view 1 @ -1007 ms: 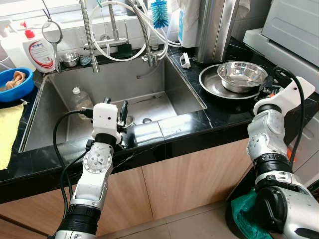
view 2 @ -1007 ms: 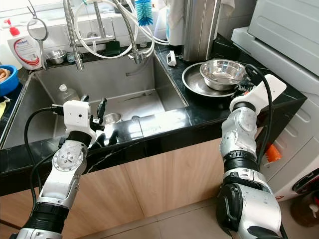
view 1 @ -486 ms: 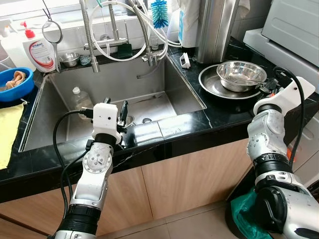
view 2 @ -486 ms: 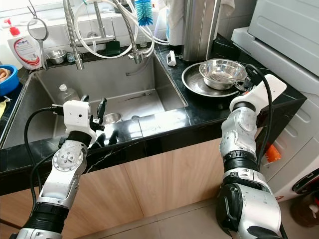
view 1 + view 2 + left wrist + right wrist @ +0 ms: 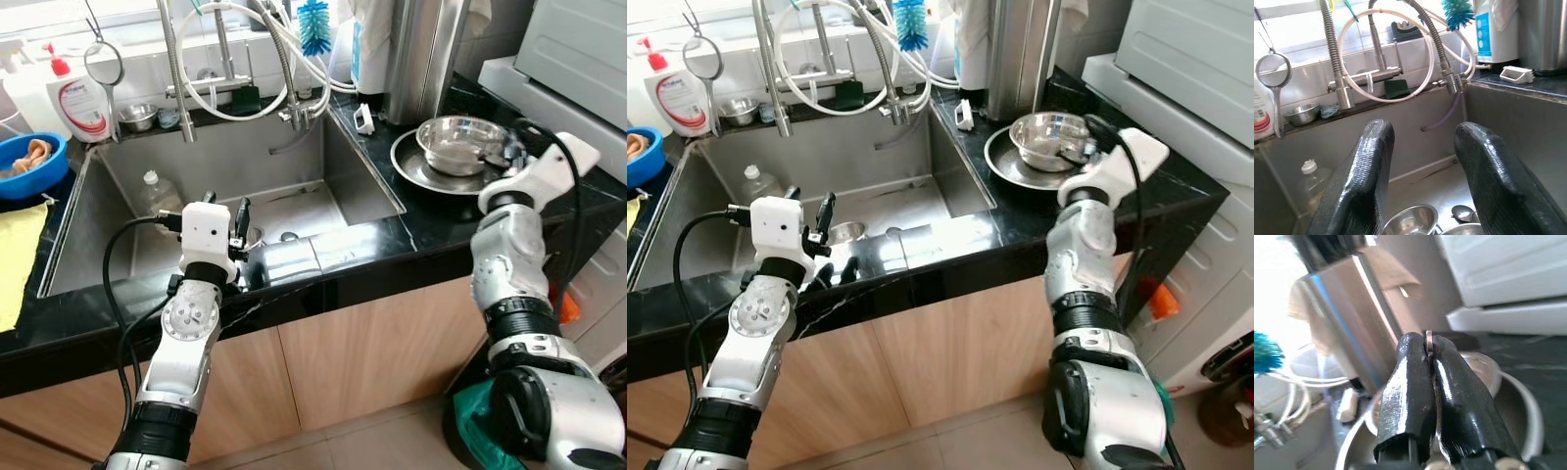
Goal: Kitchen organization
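A steel bowl [image 5: 453,143] rests in a wide steel plate [image 5: 416,172] on the black counter to the right of the sink. My right gripper [image 5: 507,149] is shut on a metal utensil in the bowl; the right wrist view has the thin utensil [image 5: 1428,339] pinched between the fingertips of that gripper [image 5: 1429,351]. My left gripper [image 5: 240,221] is open at the sink's front edge, above small steel bowls [image 5: 1411,220] on the sink floor. In the left wrist view its gripper [image 5: 1420,147] has nothing between the two fingers.
A plastic bottle [image 5: 157,194] stands in the steel sink [image 5: 323,147]. Faucet hoses and a blue brush [image 5: 313,25] hang over the back. A soap bottle [image 5: 78,100], blue bowl [image 5: 29,163] and yellow cloth [image 5: 18,257] sit left. A white appliance [image 5: 578,49] stands right.
My right gripper has swung left toward the sink, taking the steel bowl with it across the plate. The left arm has not moved.
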You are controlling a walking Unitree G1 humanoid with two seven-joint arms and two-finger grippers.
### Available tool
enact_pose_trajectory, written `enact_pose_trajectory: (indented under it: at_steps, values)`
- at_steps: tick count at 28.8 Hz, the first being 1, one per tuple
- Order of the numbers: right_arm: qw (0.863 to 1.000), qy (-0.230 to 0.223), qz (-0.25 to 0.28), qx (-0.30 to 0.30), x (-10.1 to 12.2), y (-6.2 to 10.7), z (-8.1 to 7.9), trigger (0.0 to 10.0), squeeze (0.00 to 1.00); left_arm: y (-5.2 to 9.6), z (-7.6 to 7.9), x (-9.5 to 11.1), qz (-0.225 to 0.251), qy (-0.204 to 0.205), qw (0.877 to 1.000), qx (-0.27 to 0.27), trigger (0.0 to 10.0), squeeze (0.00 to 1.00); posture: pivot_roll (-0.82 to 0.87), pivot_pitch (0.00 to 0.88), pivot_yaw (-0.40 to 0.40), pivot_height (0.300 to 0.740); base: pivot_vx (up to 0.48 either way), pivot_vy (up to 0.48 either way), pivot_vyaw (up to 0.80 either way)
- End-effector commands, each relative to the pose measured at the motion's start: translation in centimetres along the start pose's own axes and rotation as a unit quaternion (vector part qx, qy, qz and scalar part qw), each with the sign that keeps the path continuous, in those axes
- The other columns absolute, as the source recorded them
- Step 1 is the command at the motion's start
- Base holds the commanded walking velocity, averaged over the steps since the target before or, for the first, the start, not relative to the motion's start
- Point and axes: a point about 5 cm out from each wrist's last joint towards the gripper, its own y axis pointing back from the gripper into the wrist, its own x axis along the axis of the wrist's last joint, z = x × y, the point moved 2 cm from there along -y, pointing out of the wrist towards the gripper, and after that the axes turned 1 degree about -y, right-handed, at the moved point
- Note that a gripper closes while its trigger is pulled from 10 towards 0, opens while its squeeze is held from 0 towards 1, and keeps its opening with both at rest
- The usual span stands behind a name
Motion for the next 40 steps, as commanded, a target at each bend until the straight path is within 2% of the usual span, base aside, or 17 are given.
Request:
enact_pose_trajectory:
  at_steps: [1,2,3,5,7,8,10,13,15,17,18,19,20,25,29,33,40]
  values:
    - [0.998,0.012,0.039,0.047,1.8,-0.3,-2.5,10.0,0.00,0.0,-0.4,0.1,-0.001,-0.011,1.000,0.006,10.0,0.00,-0.13,0.000,0.081,0.740,0.000,0.000,0.00]
    - [0.996,0.024,0.058,0.071,2.5,-0.3,-3.5,10.0,0.00,0.0,-0.5,0.2,0.000,-0.011,1.000,0.008,10.0,0.00,-0.13,0.000,0.079,0.740,0.000,0.000,0.00]
    - [0.995,0.026,0.061,0.076,2.7,-0.3,-3.6,10.0,0.00,0.0,-0.5,0.2,0.000,-0.011,1.000,0.008,10.0,0.00,-0.13,0.000,0.079,0.740,0.000,0.000,0.00]
    - [0.988,0.056,0.074,0.120,3.3,-0.2,-5.1,10.0,0.00,0.0,-0.5,0.2,0.000,-0.011,1.000,0.009,10.0,0.00,-0.14,0.000,0.078,0.740,0.000,0.000,0.00]
    - [0.978,0.084,0.080,0.176,3.5,0.1,-6.9,10.0,0.00,0.0,-0.4,0.1,-0.001,-0.011,1.000,0.009,10.0,0.00,-0.13,0.000,0.076,0.740,0.000,0.000,0.00]
    - [0.968,0.099,0.073,0.217,3.3,0.4,-8.1,10.0,0.00,0.0,-0.4,0.1,-0.001,-0.011,1.000,0.009,10.0,0.00,-0.13,0.000,0.076,0.740,0.000,0.000,0.00]
    - [0.957,0.118,0.051,0.261,2.5,0.9,-9.3,10.0,0.00,0.0,-0.4,0.1,-0.001,-0.010,1.000,0.009,10.0,0.00,-0.14,0.000,0.075,0.740,0.000,0.000,0.00]
    - [0.942,0.151,0.005,0.300,0.7,1.3,-10.1,10.0,0.00,0.0,-0.4,0.1,-0.001,-0.010,1.000,0.010,10.0,0.00,-0.14,0.000,0.072,0.740,0.000,0.000,0.00]
    - [0.937,0.157,-0.024,0.312,-0.4,1.5,-10.1,10.0,0.00,0.0,-0.3,0.1,-0.001,-0.010,1.000,0.011,10.0,0.00,-0.13,0.000,0.070,0.740,0.000,0.000,0.00]
    - [0.925,0.174,-0.049,0.335,-1.7,1.9,-10.2,10.0,0.00,0.0,-0.3,0.1,-0.001,-0.010,1.000,0.011,10.0,0.00,-0.13,0.000,0.068,0.740,0.000,0.000,0.00]
    - [0.917,0.191,-0.082,0.340,-3.0,2.1,-9.9,10.0,0.00,0.1,-0.4,0.1,-0.001,-0.010,1.000,0.012,10.0,0.00,-0.13,0.000,0.066,0.740,0.000,0.000,0.00]
    - [0.917,0.191,-0.082,0.340,-3.0,2.1,-9.9,10.0,0.00,0.1,-0.4,0.1,-0.001,-0.010,1.000,0.012,10.0,0.00,-0.13,0.000,0.066,0.740,0.000,0.000,0.00]
    - [0.912,0.195,-0.110,0.342,-4.0,2.2,-9.6,10.0,0.00,0.1,-0.5,0.1,-0.001,-0.011,1.000,0.013,10.0,0.00,-0.13,0.000,0.064,0.740,0.000,0.000,0.00]
    - [0.897,0.200,-0.151,0.364,-5.6,3.0,-9.2,10.0,0.00,0.2,-0.5,0.0,-0.002,-0.012,1.000,0.015,10.0,0.00,-0.12,0.000,0.063,0.740,0.000,0.000,0.00]
    - [0.896,0.198,-0.175,0.358,-6.7,3.3,-8.6,10.0,0.00,0.2,-0.5,0.0,-0.005,-0.014,1.000,0.014,10.0,0.00,-0.12,0.000,0.064,0.740,0.000,0.000,0.00]
    - [0.902,0.199,-0.204,0.324,-7.7,3.4,-7.1,10.0,0.00,0.3,-0.6,0.0,-0.006,-0.015,1.000,0.013,10.0,0.00,-0.12,0.000,0.068,0.740,0.000,0.000,0.00]
    - [0.903,0.196,-0.207,0.322,-8.1,3.7,-7.0,10.0,0.00,0.3,-0.6,-0.1,-0.007,-0.015,1.000,0.010,10.0,0.00,-0.12,0.000,0.072,0.740,0.000,0.000,0.00]
